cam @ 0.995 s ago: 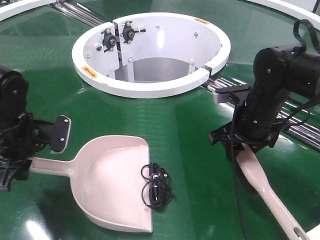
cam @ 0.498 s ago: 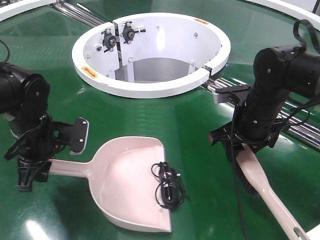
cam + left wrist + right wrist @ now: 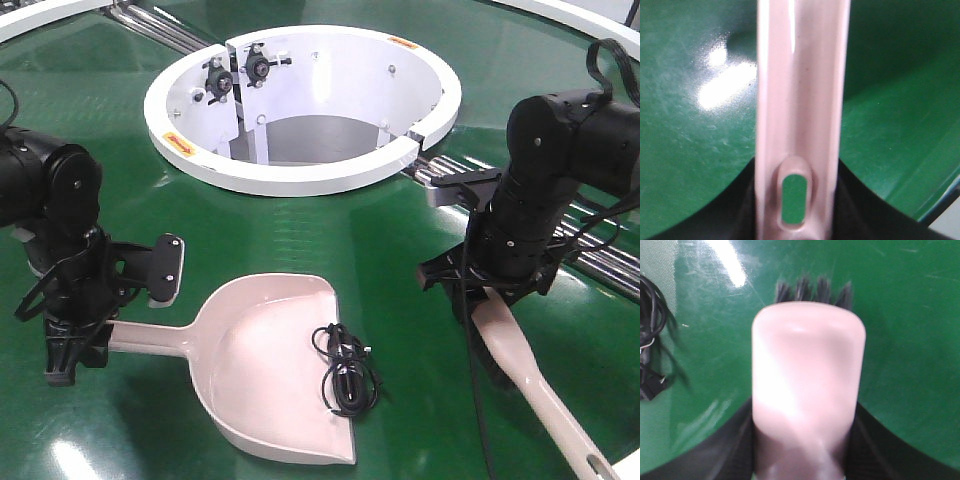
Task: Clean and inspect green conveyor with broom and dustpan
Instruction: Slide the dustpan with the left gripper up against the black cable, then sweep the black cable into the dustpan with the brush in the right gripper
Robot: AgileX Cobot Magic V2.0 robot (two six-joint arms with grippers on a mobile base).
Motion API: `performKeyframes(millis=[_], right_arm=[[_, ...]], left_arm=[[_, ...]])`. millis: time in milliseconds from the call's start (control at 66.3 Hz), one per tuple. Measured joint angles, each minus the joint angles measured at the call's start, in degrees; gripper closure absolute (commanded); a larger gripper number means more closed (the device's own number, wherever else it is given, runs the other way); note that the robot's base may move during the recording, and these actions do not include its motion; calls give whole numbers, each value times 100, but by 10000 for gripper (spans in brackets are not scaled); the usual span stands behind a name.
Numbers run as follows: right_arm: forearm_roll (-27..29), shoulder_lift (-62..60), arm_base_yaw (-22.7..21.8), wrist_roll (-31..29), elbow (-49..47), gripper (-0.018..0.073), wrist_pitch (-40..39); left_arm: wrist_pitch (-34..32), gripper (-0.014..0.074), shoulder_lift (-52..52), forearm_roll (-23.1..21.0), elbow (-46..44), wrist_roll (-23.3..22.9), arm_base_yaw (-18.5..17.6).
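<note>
The green conveyor fills the front view, with its white ring hub at the back. My left gripper is shut on the handle of the pale pink dustpan, which lies on the belt. The slotted handle fills the left wrist view. A tangled black cable lies on the belt against the pan's lip. My right gripper is shut on the pale pink broom, bristle end down on the belt. In the right wrist view the broom head shows dark bristles at its tip.
Chrome roller strips run right of the hub behind my right arm, and more run at the back left. The black cable also shows at the left edge of the right wrist view.
My left arm has pushed the dustpan to the right along the belt. The black cable has been pushed to the right at the pan's lip. The right arm and broom have stayed still.
</note>
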Motion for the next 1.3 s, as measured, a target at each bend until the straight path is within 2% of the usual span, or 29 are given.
performKeyframes(millis=[724,905,1297], right_arm=[[0,0,0,0,0,569,4],[174,0,0,352,0,567,4],[446,591,430,602,0,566,-6]], left_arm=[[0,619,0,-13,0,0,0],[0,619,0,-13,0,0,0],[0,619,0,-20,0,0,0]])
